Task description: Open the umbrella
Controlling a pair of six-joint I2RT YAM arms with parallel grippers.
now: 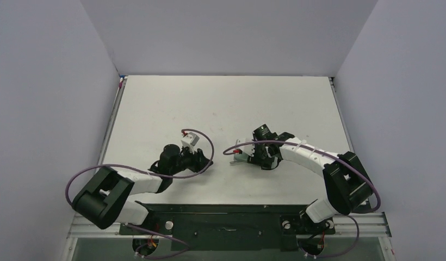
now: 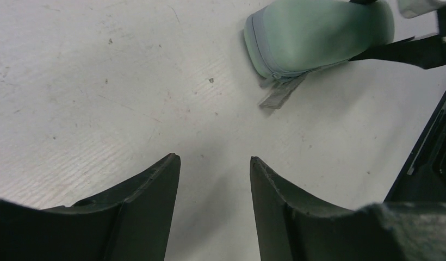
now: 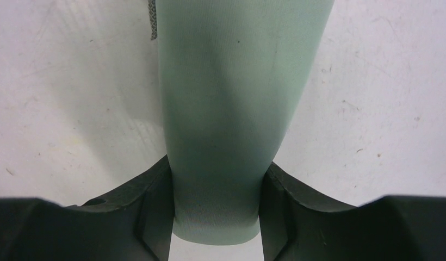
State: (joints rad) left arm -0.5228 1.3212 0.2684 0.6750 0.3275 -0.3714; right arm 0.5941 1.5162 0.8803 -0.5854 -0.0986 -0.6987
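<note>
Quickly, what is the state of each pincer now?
Left pincer: open, holding nothing.
Right pincer: closed on the umbrella, which is packed in its pale-green case.

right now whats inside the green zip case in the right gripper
Nothing inside shows: the green case is zipped shut, pull tab at its free end. The right gripper grips one end.

A white table (image 1: 221, 103) is enclosed by pale grey walls (image 1: 47, 81). Its surface is marked by faint scuffs.
</note>
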